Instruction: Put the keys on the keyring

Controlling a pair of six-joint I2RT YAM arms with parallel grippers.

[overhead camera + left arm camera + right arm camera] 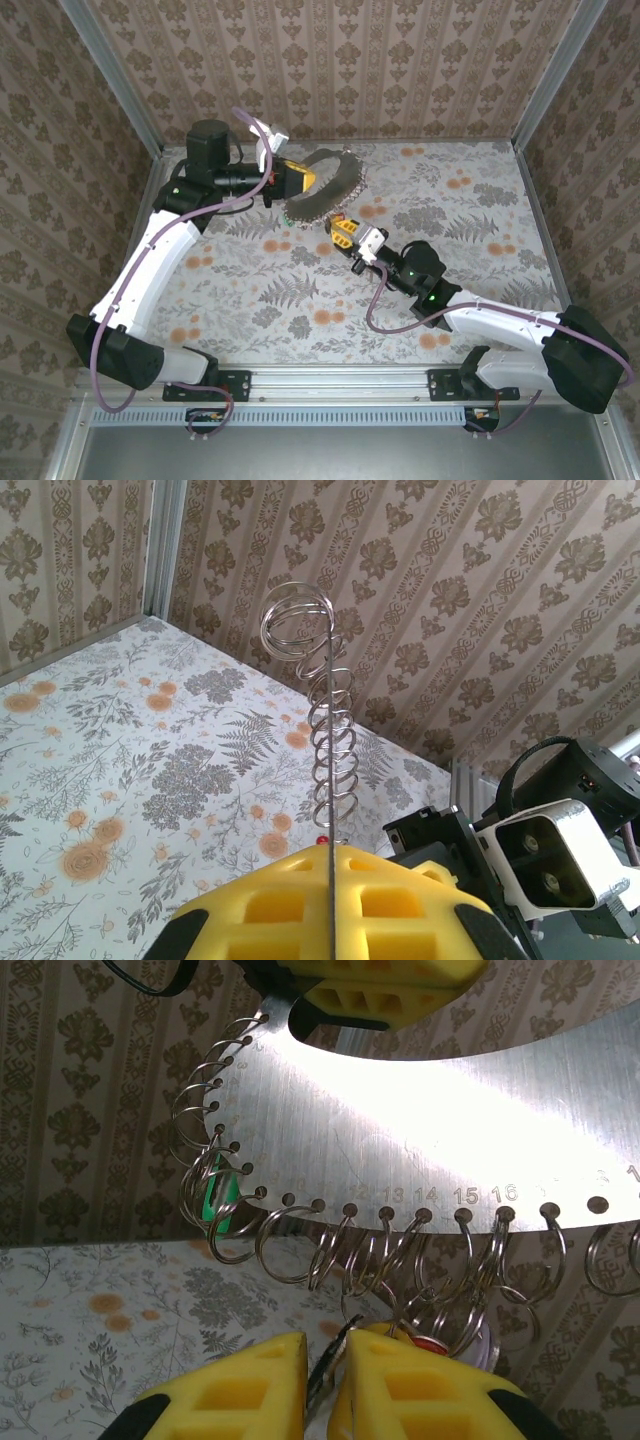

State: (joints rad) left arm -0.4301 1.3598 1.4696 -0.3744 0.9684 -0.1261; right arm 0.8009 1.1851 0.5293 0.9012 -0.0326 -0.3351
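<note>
- Two hands meet above the middle of the tabletop point(300, 300), both off its surface.
- Nearest is the right hand point(322, 1345), just under the lower rim of the plate. Its yellow fingers are partly open, with a thin metal piece point(322, 1380) between them; I cannot tell whether that is a key blade or ring wire.
- Just behind one of its fingers shows a red key head point(430, 1344), below the holes marked 13 and 14. Whether it is threaded on anything is hidden.
- Next out are the keyrings point(395, 1255), small split rings hung one to a hole along the curved rim, bunched and overlapping.
- A green key head point(214, 1205) hangs among the rings at the left end of the curve.
- The rings hang from a metal plate point(420, 1110), a thin curved piece with numbered holes, held up on edge.
- Farthest, the left hand point(300, 180) is clamped fully shut on the plate's upper edge.
- Handling, as I judge it:
  - The keys look light, hard and slick, so the plastic head is the safest place to pinch.
  - The split rings look springy and stiff, so a coil must be pried open.
  - The plate is rigid but could pivot in so narrow a grip if pushed hard.
</note>
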